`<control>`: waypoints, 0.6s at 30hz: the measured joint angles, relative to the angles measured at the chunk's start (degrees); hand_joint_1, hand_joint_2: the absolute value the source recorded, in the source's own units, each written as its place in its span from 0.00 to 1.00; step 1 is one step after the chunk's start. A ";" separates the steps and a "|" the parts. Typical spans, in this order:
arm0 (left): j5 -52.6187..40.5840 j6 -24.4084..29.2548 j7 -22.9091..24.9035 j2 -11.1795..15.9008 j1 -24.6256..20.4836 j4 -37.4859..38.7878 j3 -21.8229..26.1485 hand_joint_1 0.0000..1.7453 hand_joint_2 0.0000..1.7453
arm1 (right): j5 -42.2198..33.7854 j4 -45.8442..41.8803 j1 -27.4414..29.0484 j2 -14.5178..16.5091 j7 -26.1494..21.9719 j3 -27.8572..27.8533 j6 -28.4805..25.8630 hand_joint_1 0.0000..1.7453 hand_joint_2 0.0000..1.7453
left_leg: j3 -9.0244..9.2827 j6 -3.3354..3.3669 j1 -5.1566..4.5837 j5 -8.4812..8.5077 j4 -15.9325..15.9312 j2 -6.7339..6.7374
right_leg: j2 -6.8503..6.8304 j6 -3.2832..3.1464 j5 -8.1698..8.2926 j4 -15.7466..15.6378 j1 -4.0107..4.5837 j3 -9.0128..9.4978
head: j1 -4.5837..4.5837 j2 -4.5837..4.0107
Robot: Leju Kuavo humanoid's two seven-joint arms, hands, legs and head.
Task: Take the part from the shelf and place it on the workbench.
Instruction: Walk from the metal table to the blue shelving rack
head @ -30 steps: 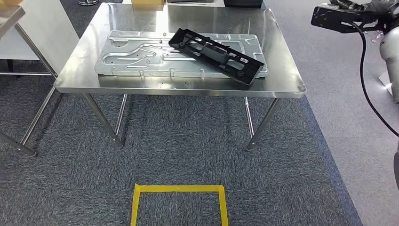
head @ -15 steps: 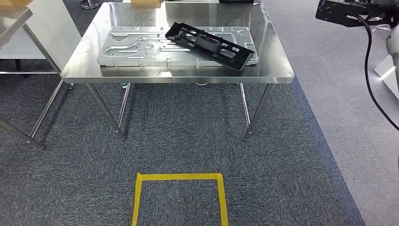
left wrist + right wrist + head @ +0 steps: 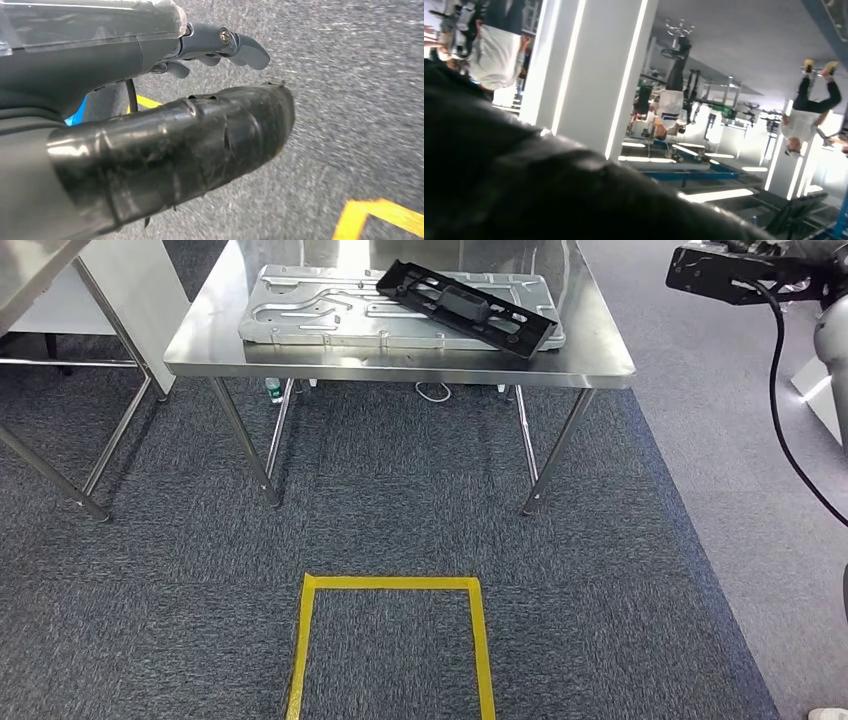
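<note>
- While the head view looks down over grey carpet, the steel workbench (image 3: 400,355) stands toward twelve o'clock.
- On it lies a flat silver metal plate (image 3: 320,315), and the long black part (image 3: 465,308) rests slantwise across that plate's right half, its far end toward eleven o'clock and its near end toward four o'clock, reaching the plate's corner.
- Nothing touches the part.
- At six o'clock on the carpet is a square outline of yellow tape (image 3: 390,585).
- At two o'clock a black bracket (image 3: 735,275) with a dark cable hangs at the picture's edge, well apart from the workbench.
- A second steel table (image 3: 30,270) stands at ten o'clock.
- The left hand (image 3: 220,45) hangs over the carpet, fingers (image 3: 247,47) loosely curled, holding nothing.
- The right hand (image 3: 524,185) is a dark blur close to its wrist camera; whether it is open or closed cannot be told.
- Beyond it, people (image 3: 809,120) stand in a bright hall.
</note>
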 joint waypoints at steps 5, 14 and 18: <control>-0.05 0.03 -0.01 -0.06 -0.02 0.00 0.01 0.00 0.00 | -0.27 0.21 0.29 -0.02 0.00 0.02 -0.11 0.00 0.00 | -3.76 -0.34 -0.27 3.18 0.12 0.12 | 0.10 -1.23 3.56 -6.05 0.70 9.64 | -0.02 0.00; -0.44 0.28 -0.42 -0.27 0.15 0.00 0.01 0.00 0.00 | -1.75 -0.10 -0.06 -0.21 -0.34 0.35 -0.48 0.00 0.00 | -7.58 -2.68 0.03 -2.94 7.73 -0.02 | -0.43 -3.51 5.81 -17.56 1.06 13.34 | -0.12 0.00; -0.52 0.38 -0.36 -0.19 0.17 0.00 0.01 0.00 0.00 | -2.21 -0.08 0.08 -0.45 -0.46 0.56 -0.45 0.00 0.00 | -7.01 -3.39 0.30 -3.43 15.17 0.00 | -0.31 -3.15 7.61 -16.05 0.83 9.50 | -0.13 0.00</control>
